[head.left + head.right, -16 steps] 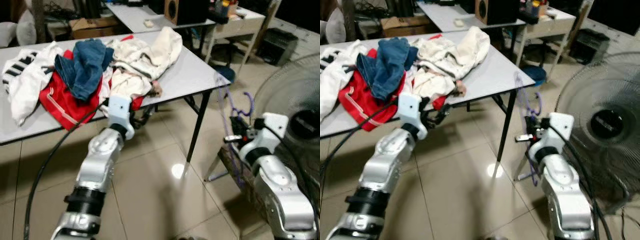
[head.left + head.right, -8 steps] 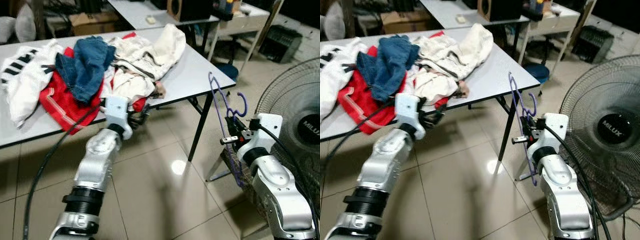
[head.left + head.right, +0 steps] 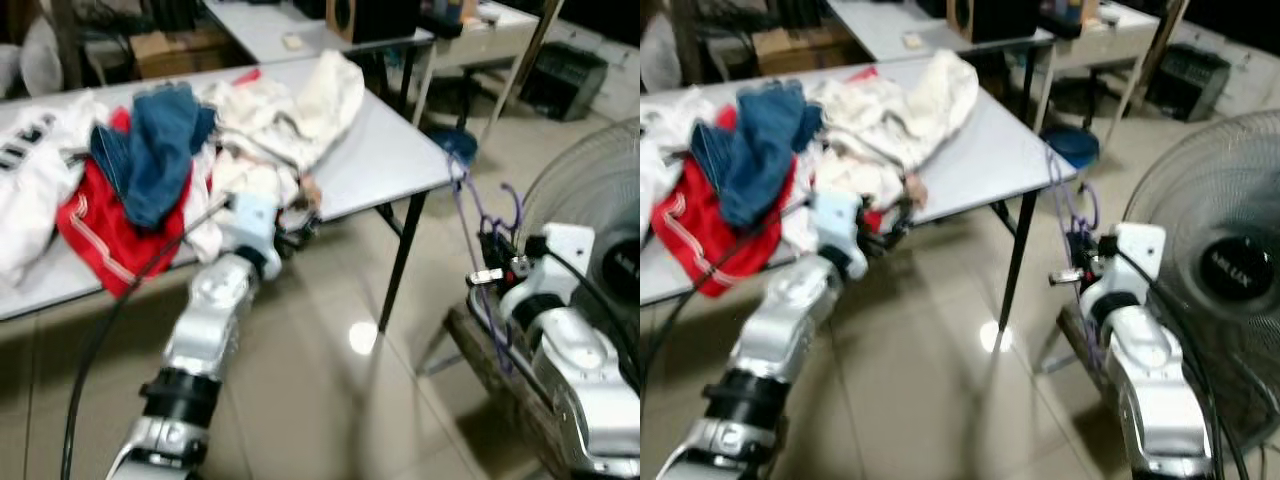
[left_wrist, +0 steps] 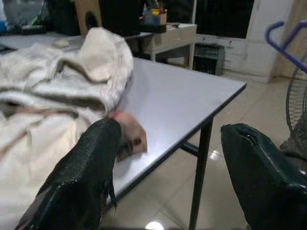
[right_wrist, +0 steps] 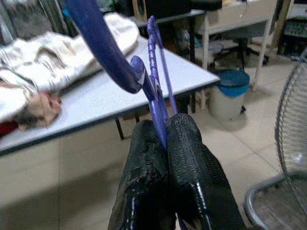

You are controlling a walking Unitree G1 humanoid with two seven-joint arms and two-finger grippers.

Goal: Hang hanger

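Off at my two o'clock, past the table (image 3: 385, 160) piled with clothes (image 3: 160, 160), I see a fan (image 3: 1215, 270), but no rail to hang on. My right gripper (image 5: 165, 139) is pinched tight on the purple hanger (image 3: 480, 215), whose long axis stands near upright, hook toward two. My left gripper (image 4: 168, 158) hovers spread wide by the table edge at ten o'clock, carrying nothing.
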